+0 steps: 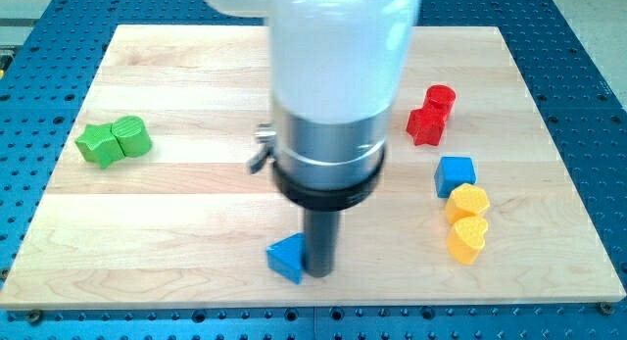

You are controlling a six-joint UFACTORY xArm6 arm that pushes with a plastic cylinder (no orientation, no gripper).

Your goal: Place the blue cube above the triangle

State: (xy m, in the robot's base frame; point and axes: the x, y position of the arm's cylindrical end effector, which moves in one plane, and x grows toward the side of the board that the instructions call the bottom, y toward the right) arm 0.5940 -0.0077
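Nearest the lens, the blue plastic triangle (286, 258) is touched by the dark rod's tip (318, 273); no claw is fitted. The blue plastic cube (455, 174), well right, should be pushed leftward slowly.

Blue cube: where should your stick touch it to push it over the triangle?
I have no claw, so my tip can only push. It now sits beside the blue triangle. The blue cube has a free flat right face; the yellow blocks crowd its bottom. I'd probably press there, from the view's right, leftward.
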